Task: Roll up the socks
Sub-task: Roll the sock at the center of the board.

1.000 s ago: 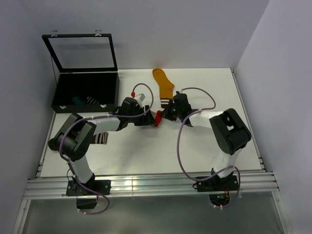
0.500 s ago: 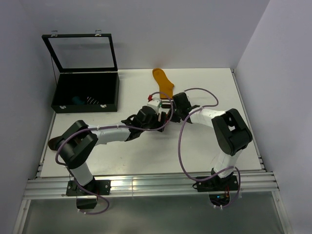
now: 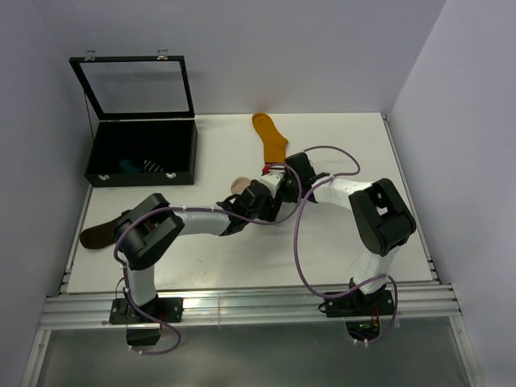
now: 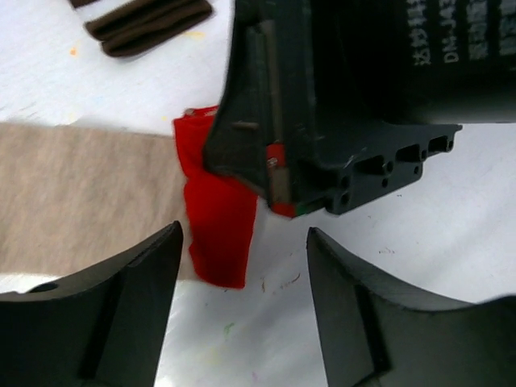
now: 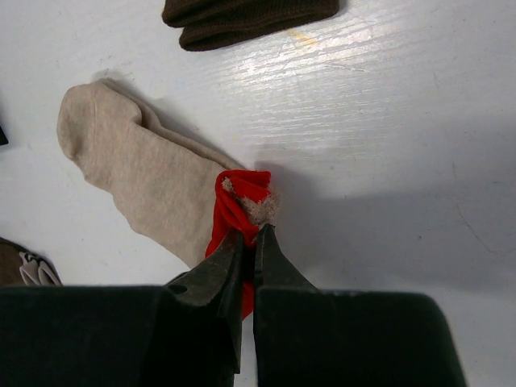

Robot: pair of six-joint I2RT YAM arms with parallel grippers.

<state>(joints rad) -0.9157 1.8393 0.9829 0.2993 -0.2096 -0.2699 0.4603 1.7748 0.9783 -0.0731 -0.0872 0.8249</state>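
Right wrist view shows the beige sock (image 5: 137, 181) lying flat on the table (image 5: 387, 121), its toe toward the upper left and its red end (image 5: 242, 197) bunched at the lower right, so the long axis runs diagonally away from the fingers. The right gripper (image 5: 250, 235) is fully closed on that red end, with a fold of red and beige fabric standing up just ahead of the tips. In the left wrist view the left gripper (image 4: 243, 234) is spread wide and holds nothing. The red end lies just ahead of the gap between its fingers, the beige body extends to the left, and the right gripper's black housing sits directly over the cuff. Both tools therefore meet at the same end of the sock, and the free length points away from the right gripper. Judged from this layout, rolling should run from the red end toward the toe. A brown sock (image 5: 250, 16) lies near, apart from the beige one, and a mustard sock (image 3: 272, 143) lies beyond.
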